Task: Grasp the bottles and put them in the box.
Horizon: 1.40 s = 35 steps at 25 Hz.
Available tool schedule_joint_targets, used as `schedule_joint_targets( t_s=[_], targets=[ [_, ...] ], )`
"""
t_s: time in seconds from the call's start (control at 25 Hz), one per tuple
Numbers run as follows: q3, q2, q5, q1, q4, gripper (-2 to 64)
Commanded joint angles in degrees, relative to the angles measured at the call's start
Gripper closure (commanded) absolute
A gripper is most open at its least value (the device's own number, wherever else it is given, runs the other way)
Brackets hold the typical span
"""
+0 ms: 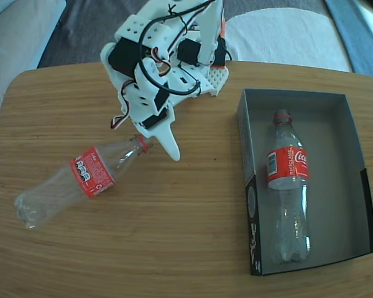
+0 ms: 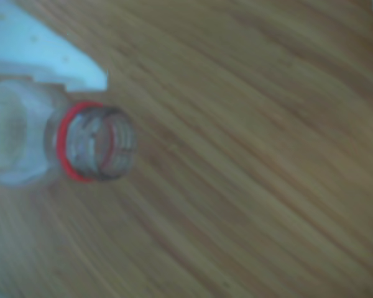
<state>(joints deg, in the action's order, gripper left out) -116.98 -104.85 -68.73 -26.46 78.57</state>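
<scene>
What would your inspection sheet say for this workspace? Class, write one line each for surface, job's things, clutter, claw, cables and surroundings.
Surface: wooden table, rounded corners, bare grain.
Job's things: one bottle lies inside the box, neck toward the far wall; second bottle lies on the table, uncapped, neck beside the claw.
Clutter: nothing seen.
Claw: claw is at the second bottle's neck; a white finger sits alongside the neck in the wrist view; claw is open, not gripping.
Cables: black cable loops over the arm.
Surroundings: grey cushion beyond the table.
</scene>
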Motion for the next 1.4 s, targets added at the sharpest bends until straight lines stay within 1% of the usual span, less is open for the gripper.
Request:
schedule_joint_targets(
  t_s=[0.0, 0.2, 0.56, 0.88, 1.12, 1.24, 1.36],
  targets=[
    [0.4, -1.5, -0.4, 0.4, -2.9, 9.8],
    [1.1, -1.5, -0.4, -0.1, -6.7, 9.8],
    [-1.0, -1.4, -0.3, -0.8, -7.5, 9.8],
    [1.1, -1.5, -0.5, -9.0, -7.0, 9.8],
    [2.5, -1.6, -0.5, -10.5, -6.5, 9.8],
    [2.0, -0.9, -0.5, -10.5, -7.3, 9.8],
    [2.5, 3.8, -0.4, -10.4, -9.7, 9.8]
  ],
)
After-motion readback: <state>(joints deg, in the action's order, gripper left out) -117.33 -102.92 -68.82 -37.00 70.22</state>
